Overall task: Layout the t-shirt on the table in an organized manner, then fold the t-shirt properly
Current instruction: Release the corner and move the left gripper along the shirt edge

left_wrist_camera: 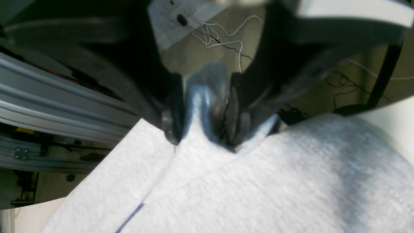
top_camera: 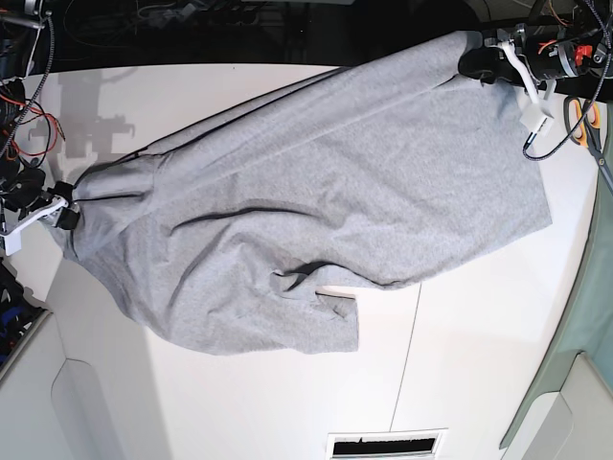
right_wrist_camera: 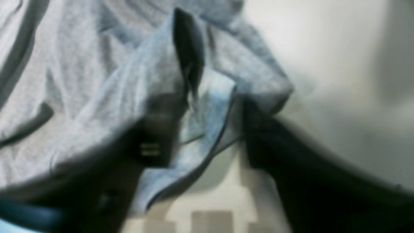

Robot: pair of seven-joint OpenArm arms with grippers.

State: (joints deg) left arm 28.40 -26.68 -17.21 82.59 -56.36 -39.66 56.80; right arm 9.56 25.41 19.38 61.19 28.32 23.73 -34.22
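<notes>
T-shirt stretched slantwise over table, one end at the left edge, the other at the far right corner, partly over the edge. Left hand at far right: fold of cloth between jaws, gripped or not impossible to tell. Right hand at left edge: jaws wide, cloth loose between. Risks: far right end sliding off the edge if let go; cloth catching on a finger at withdrawal, dragging the layout askew; ridges across the middle spoiling the fold.

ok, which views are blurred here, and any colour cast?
Right wrist: heavy blur and blocky smearing, bluish cast on the t-shirt. Left wrist: soft, the left gripper dark, the cloth washed pale. Base: sharp, evenly lit, soft shadows on the table.
</notes>
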